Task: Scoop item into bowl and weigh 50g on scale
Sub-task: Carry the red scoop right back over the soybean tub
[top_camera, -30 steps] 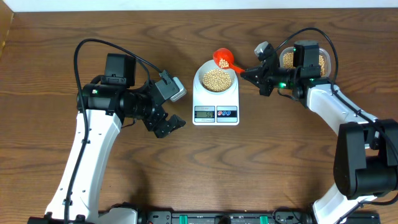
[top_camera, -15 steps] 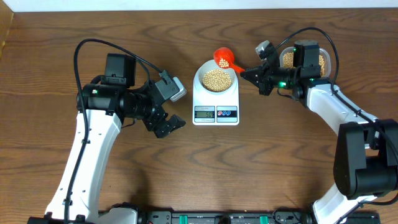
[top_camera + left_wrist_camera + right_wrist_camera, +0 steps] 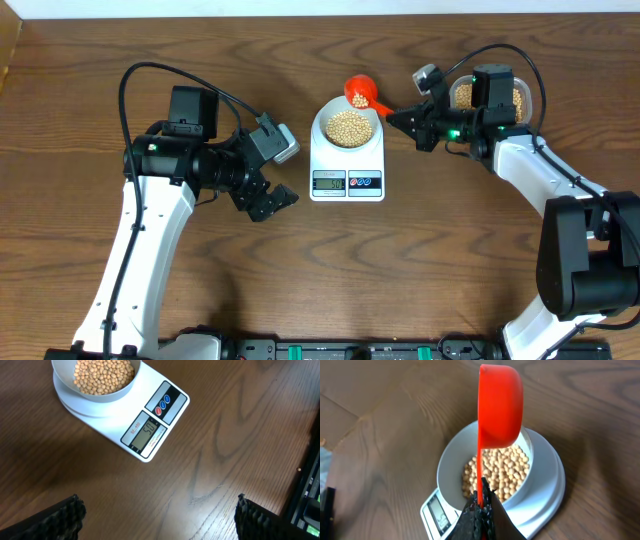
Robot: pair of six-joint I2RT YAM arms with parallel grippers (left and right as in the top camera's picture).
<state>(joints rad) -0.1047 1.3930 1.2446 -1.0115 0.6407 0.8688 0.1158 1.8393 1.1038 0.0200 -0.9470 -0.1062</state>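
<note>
Soybeans (image 3: 347, 125) fill most of the pale bowl (image 3: 322, 130), which sits centred on the white kitchen scale (image 3: 345, 162) at mid-table. The scale's LCD (image 3: 149, 434) is lit. Digits look like 50, but too small to be sure.

R gripper (image 3: 392, 117) is clamped tight on the handle of a red scoop (image 3: 358, 93). The scoop head hangs just past the bowl's far rim, and in the wrist cam it's turned on edge above the beans.

L gripper (image 3: 159, 519) hangs wide open w/ nothing between its fingers. It's over the bare wood table (image 3: 450, 260), just left of the scale on the near side, not touching it.

A clear plastic tub (image 3: 520, 98) w/ more beans sits at far right, partly hidden behind the R arm.
</note>
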